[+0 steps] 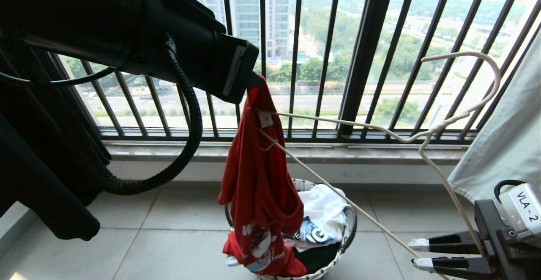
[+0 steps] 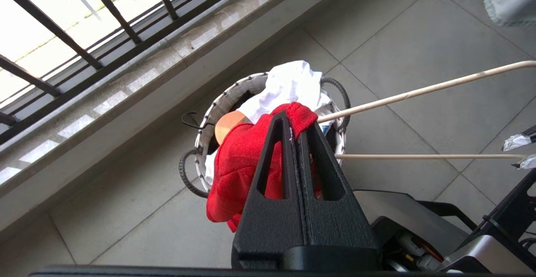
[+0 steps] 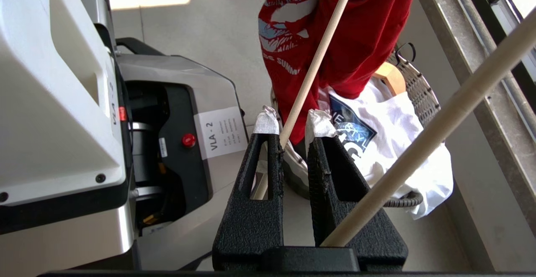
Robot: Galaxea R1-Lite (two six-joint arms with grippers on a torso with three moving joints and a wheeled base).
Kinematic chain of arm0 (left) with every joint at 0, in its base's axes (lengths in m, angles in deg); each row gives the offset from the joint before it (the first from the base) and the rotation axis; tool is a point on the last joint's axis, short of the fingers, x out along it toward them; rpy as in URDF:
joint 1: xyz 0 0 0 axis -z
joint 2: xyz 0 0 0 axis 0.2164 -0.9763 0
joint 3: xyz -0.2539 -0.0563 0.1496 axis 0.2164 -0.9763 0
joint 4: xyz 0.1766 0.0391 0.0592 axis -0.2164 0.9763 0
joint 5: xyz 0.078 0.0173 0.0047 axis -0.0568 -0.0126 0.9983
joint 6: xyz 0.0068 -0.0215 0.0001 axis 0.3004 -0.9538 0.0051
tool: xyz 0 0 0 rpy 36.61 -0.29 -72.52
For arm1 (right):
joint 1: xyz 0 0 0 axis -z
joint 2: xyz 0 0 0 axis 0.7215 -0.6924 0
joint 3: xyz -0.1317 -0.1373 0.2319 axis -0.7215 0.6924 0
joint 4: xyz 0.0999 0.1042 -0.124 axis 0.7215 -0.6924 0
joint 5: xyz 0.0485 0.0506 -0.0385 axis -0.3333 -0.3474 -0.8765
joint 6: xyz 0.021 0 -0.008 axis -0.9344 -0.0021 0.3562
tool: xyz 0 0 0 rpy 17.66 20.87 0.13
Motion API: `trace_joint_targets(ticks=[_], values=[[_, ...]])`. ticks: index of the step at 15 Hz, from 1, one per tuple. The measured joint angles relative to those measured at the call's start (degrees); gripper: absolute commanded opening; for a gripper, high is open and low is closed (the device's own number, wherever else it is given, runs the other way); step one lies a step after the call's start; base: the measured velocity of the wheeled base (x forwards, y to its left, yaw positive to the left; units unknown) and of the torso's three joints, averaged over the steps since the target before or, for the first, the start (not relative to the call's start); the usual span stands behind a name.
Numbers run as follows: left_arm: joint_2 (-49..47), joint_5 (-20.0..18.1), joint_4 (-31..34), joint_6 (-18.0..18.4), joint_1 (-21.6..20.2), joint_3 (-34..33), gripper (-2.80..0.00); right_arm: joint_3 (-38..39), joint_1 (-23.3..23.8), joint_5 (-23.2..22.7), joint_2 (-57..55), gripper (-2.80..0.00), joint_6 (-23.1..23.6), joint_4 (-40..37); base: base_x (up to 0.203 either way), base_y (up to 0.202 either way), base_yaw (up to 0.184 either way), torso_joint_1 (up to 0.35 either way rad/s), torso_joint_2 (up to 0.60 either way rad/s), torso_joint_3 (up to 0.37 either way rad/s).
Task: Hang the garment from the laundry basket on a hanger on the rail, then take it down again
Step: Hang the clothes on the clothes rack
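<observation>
While one red garment [image 1: 258, 195] hangs above the laundry basket [image 1: 348, 240], pinched in the closed left gripper [image 2: 298, 124], the right gripper [image 3: 293, 122] grips one hanger [image 1: 427, 138] rod, basket contents half hidden.

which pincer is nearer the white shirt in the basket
Right. The right pincer, shut on the hanger's rod, sits low beside the laundry basket holding the white shirt. The left pincer is high above it, gripping the red T-shirt.
</observation>
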Motion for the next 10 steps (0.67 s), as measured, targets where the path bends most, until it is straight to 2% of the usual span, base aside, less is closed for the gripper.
trace_joint_targets(ticks=[6,10], values=[[-2.58,-0.46,-3.49,-0.88,2.88,0.62,-2.8,-0.06,0.06,-0.08,-0.61,-2.8,-0.16,0.05,0.0,0.0,0.0,0.0,0.0,0.0],[-3.64,-5.52,-5.62,-4.54,2.97,0.62,-2.8,-0.5,0.3,-0.82,-5.13,-2.8,-0.6,4.51,0.0,0.0,0.0,0.0,0.0,0.0]])
